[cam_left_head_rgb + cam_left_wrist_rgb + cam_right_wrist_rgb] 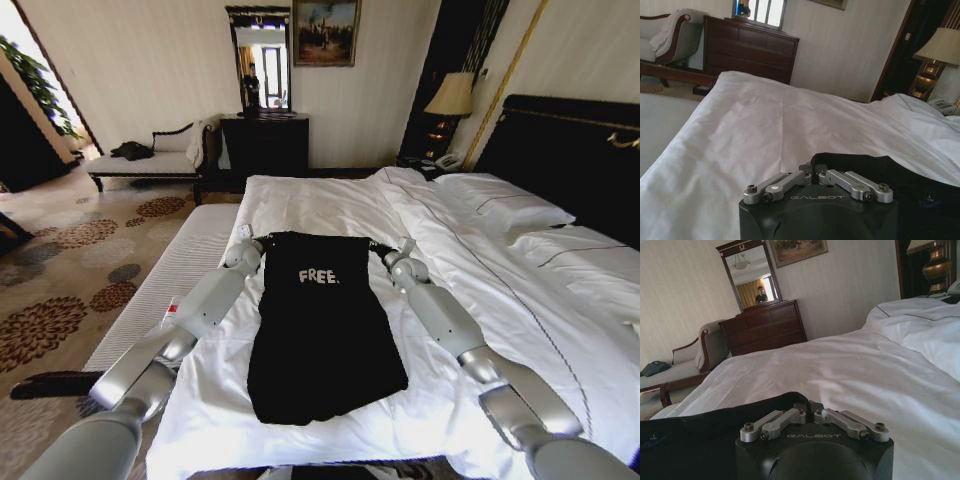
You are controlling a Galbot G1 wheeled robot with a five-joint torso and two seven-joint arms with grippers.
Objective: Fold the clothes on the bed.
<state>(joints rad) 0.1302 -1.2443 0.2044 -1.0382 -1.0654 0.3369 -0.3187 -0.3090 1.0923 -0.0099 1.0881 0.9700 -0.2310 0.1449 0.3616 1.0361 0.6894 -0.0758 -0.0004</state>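
T-shirt: the black T-shirt (322, 330) is held up by its top edge above the bed (330, 205), "FREE" lettering facing up, top edge toward the far side and hem toward the robot. It is soft, limp cloth that looks narrowed, so the sleeves seem tucked in already.
Left gripper: the left gripper (812, 169) sits at the shirt's top left corner, jaws drawn together on the black edge.
Right gripper: the right gripper (806, 407) sits at the top right corner, jaws likewise closed on the cloth.
Step in hand: by my judgement spreading the shirt — both top corners are pinched, ready to lay it out flat on the bed.
Next move calls for: both arms lowering evenly and travelling together, or the cloth will skew.
Bedding: the white duvet (765, 125) is smooth with shallow creases, and may drag.
Beyond: a dark wooden dresser (765, 327) stands against the wall.
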